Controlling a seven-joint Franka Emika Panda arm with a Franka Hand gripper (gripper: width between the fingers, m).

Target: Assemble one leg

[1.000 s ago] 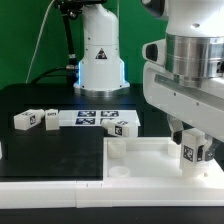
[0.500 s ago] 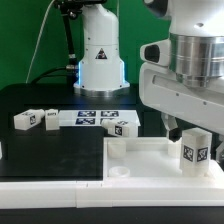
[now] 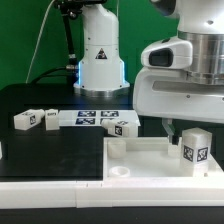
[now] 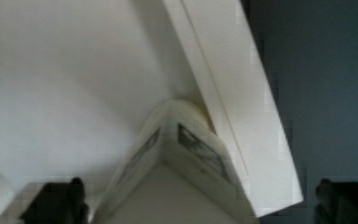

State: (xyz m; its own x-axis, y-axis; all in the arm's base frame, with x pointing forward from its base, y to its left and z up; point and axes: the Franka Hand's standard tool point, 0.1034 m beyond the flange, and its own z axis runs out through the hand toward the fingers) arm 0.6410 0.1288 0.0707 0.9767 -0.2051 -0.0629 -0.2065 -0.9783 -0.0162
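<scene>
Black table [image 3: 40, 100] across the scene, green backdrop behind. Large white tray-like panel [image 3: 140, 165] flat at the front, round sockets at its left corners. Arm base [image 3: 98, 55] at the back, wrist housing big at the exterior view's right, above the panel. Marker board [image 3: 95, 118] flat mid-table. Gripper [image 3: 172, 128] raised just over the panel's near right corner, fingers spread, clamped on nothing; dark fingertips [image 4: 55, 200] well apart in the wrist view, white panel edge between them. Task leg [image 3: 195, 148] upright on the panel at that right corner, tag facing the camera, between the gripper's open fingers, not touching. Three more legs on the table: two side by side at the exterior view's left [image 3: 27, 120], [image 3: 49, 118], one near the panel's far edge [image 3: 122, 126].
</scene>
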